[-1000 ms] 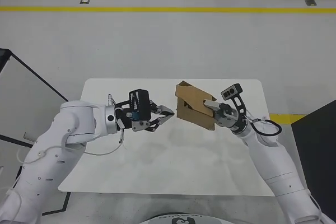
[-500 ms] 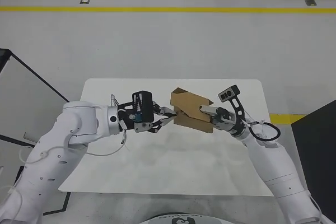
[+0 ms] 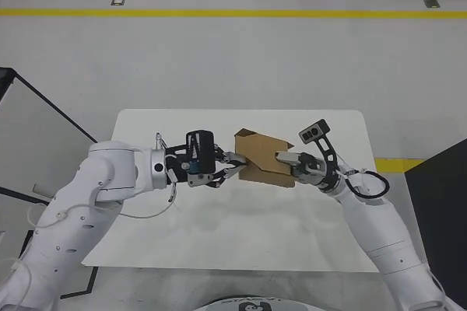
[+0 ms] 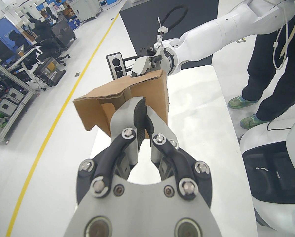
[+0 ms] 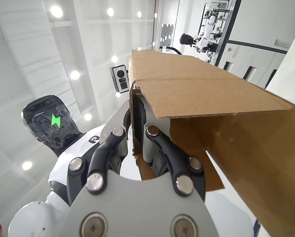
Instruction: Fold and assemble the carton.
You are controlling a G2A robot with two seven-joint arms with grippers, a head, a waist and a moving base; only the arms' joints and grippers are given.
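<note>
carton (image 3: 261,158), brown card, open-ended, sits between the two grippers over the white table (image 3: 218,225). r gripper (image 5: 137,104): jaws clamped on one side wall, card sandwiched between the pads, rest of the box extending out past the tips. l gripper (image 4: 142,104): at the opp. end, up against the carton's near vertical edge; can't tell whether its jaws pinch the card. grippers face each other across the box.

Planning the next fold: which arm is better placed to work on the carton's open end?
Left, probably. The left tool is closed at the edge of the carton's open end, so it can work there. The right tool is clamped on the opposite edge and seems better left as the steadying hold.
</note>
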